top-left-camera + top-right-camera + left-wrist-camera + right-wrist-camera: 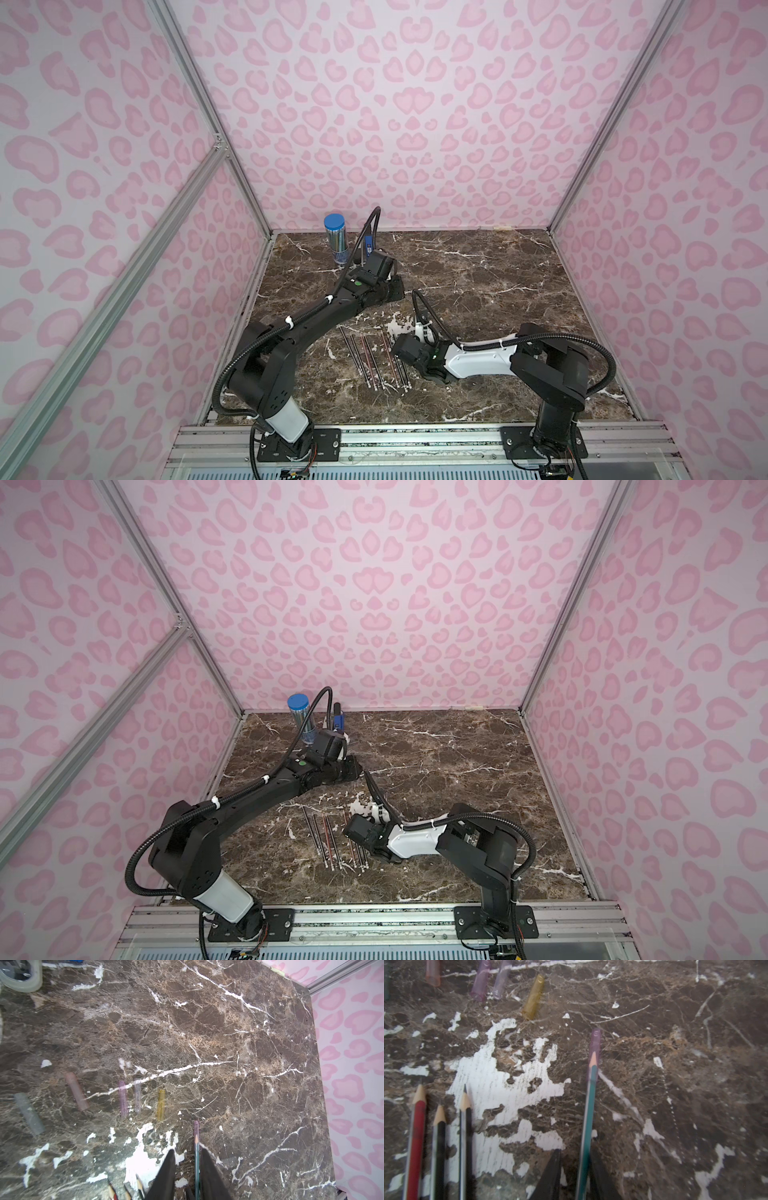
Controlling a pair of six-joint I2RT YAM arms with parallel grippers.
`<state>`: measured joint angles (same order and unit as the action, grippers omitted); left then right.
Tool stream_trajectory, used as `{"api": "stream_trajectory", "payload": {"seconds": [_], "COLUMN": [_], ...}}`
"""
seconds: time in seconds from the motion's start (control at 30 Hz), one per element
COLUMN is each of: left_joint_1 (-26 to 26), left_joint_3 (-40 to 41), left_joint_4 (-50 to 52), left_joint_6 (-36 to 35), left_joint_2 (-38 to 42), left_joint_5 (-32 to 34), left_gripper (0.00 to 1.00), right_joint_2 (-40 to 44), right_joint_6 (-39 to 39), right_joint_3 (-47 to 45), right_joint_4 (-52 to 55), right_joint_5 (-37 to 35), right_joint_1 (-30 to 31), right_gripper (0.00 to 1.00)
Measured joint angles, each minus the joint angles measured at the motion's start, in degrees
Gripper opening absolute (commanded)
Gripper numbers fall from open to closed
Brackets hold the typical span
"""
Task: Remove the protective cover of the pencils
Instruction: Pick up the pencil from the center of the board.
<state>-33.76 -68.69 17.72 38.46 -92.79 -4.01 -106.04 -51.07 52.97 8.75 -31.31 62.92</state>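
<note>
Mid-task: five loose caps (123, 1098) lie on the bench just beyond the pencil tips, toward the back edge. The pencils (370, 362) sit in a row a bit left of centre, nearer the front edge, tips pointing at the back edge. The step in hand looks like the green pencil (588, 1109), to the right of the bare-tipped ones, since its purple cap (596, 1043) is on. Here the right gripper (574, 1149) straddles that pencil's shaft with narrow jaws. Bench shows between one finger and the wood, so by my read it's around the pencil but not clamped. Meanwhile the left gripper (187, 1150) hangs above the bench back of the tips, jaws narrow and empty. In its wrist view the pencil only lines up between the fingers. Next, right needs to pinch the shaft and pin it. Left then needs to open enough, drop onto the cap and pull straight along the pencil toward the back edge. It's a thin stick, so an off-axis pull likely rolls or swings it. Can't tell if any pencil under the right arm is capped.
</note>
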Motion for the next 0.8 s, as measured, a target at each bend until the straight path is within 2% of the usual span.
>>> {"api": "stream_trajectory", "payload": {"seconds": [0.07, 0.23, 0.43, 0.8], "left_joint_1": [0.0, -0.07, -0.07, -0.07], "left_joint_3": [0.37, 1.44, 2.56, 4.61], "left_joint_4": [-0.13, -0.22, -0.37, -1.11], "left_joint_6": [-0.02, -0.02, 0.0, 0.61], "left_joint_2": [0.92, 2.54, 4.68, 7.72], "left_joint_5": [0.02, 0.22, 0.39, -0.09], "left_gripper": [0.25, 0.25, 0.26, 0.27], "right_joint_2": [0.0, -0.59, -0.7, 3.67], "right_joint_6": [-0.37, -0.79, -0.83, -0.46], "right_joint_3": [-0.22, 0.07, -0.11, -0.79], "right_joint_4": [-0.15, -0.35, -0.9, 3.39], "right_joint_5": [-0.33, -1.16, -1.73, 2.69], "right_joint_1": [0.09, 0.04, -0.02, -0.28], "right_gripper": [0.25, 0.16, 0.13, 0.06]}}
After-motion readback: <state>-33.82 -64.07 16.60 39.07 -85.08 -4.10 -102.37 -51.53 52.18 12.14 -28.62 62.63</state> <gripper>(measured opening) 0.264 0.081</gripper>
